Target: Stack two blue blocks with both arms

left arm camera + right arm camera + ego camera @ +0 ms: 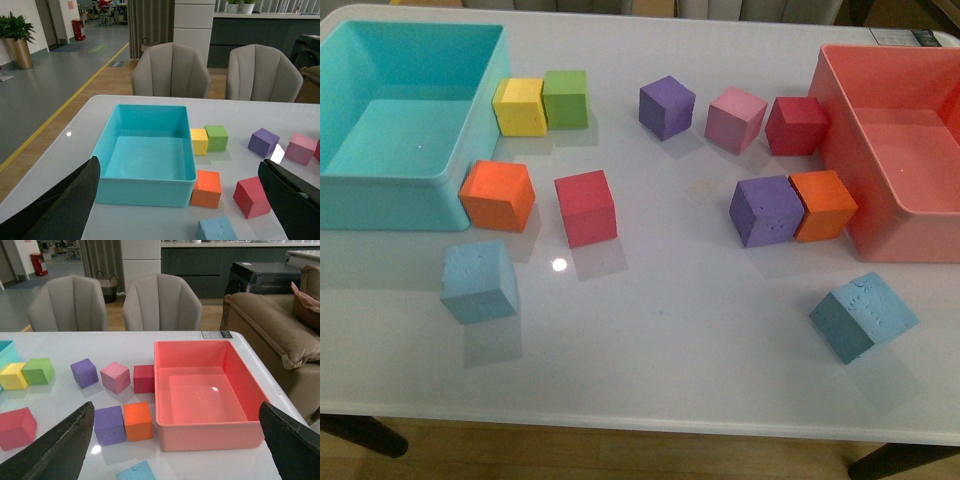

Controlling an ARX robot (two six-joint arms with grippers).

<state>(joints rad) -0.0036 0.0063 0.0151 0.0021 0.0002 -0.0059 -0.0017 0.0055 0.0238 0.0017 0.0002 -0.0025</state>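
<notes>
Cut off at the picture edge: first blue block (216,229), between the fingers (60,205) of the left hand (177,165), lower half unseen; second blue block (136,471), between those of the right hand (176,407), mostly unseen. Finger bases likewise cropped in both wrist views.

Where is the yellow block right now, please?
In the front view, the yellow block sits at the back left, between the teal bin and the green block it touches.

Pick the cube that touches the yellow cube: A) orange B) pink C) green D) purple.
C: the green cube sits flush against the yellow cube; the other cubes stand apart from it.
</notes>
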